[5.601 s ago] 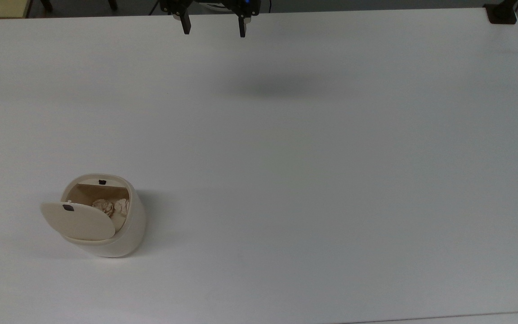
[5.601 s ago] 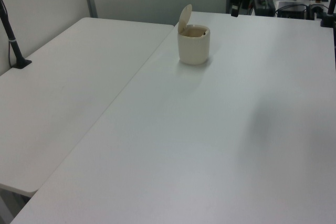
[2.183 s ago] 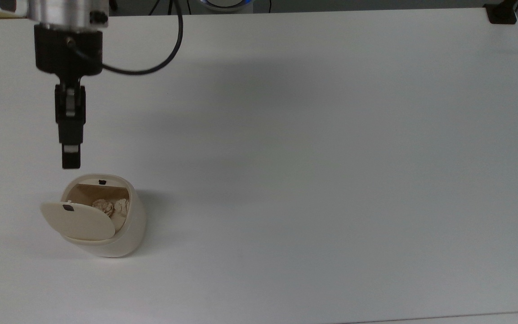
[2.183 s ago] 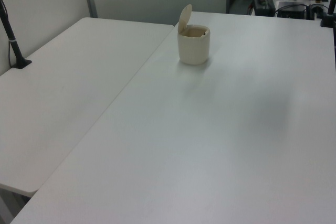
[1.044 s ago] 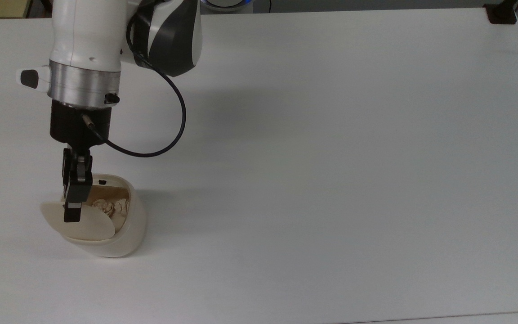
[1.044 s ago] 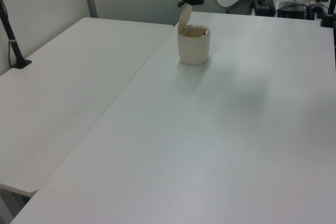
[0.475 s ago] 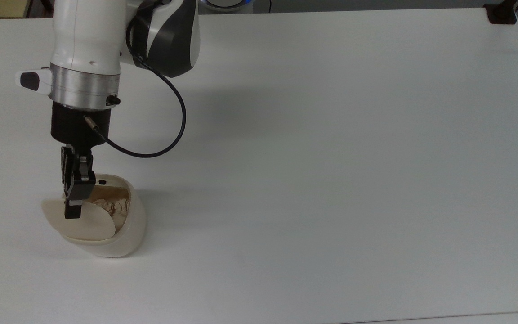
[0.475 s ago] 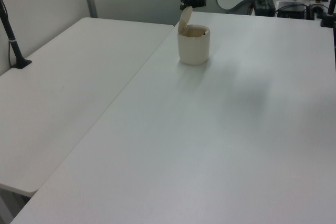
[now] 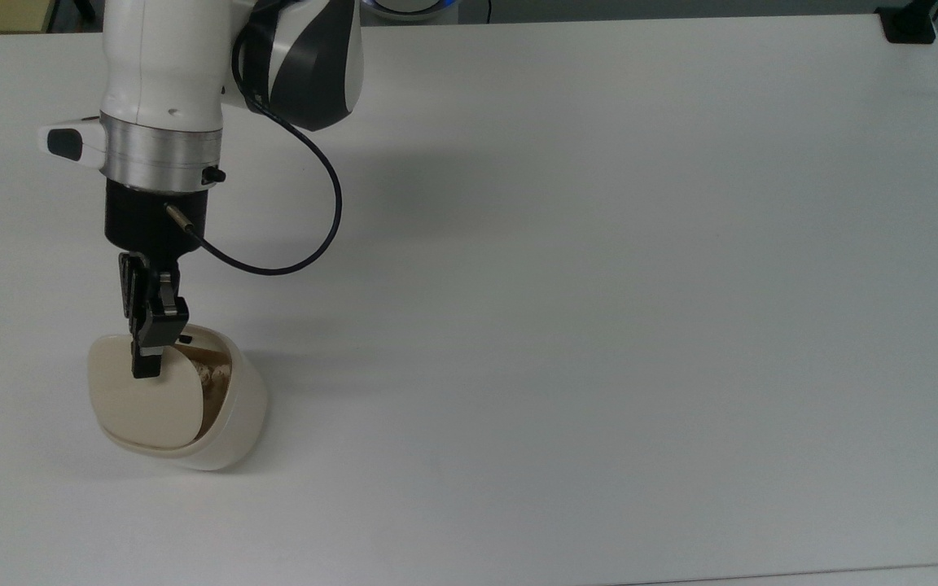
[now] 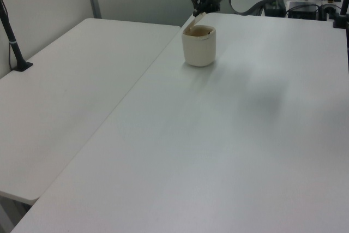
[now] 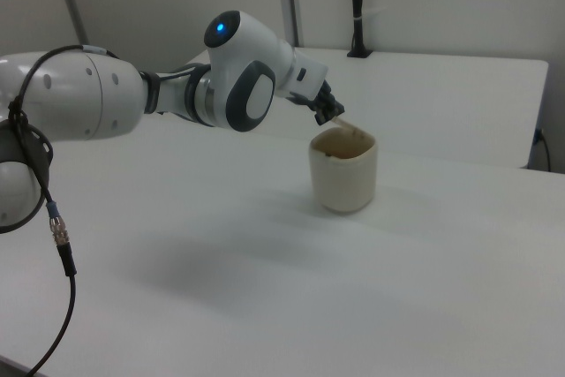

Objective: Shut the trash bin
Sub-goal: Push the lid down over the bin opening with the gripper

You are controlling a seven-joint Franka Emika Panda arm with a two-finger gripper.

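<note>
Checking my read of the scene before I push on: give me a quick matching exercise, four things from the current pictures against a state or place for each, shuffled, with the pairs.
Things:
1. lid
2. gripper
3. trash bin
4. crumpled paper

States or places:
A. inside the bin, seen through the gap
B. standing on the white table, near the top view's left edge
C. partway down, tilted, not yet shut
D. tip against the lid's upper side

Pairs: 1-C, 2-D, 3-B, 4-A

One trash bin (image 9: 225, 423), one gripper (image 9: 146, 358), two white tables (image 10: 229, 135), several black cables (image 9: 306, 244)
</note>
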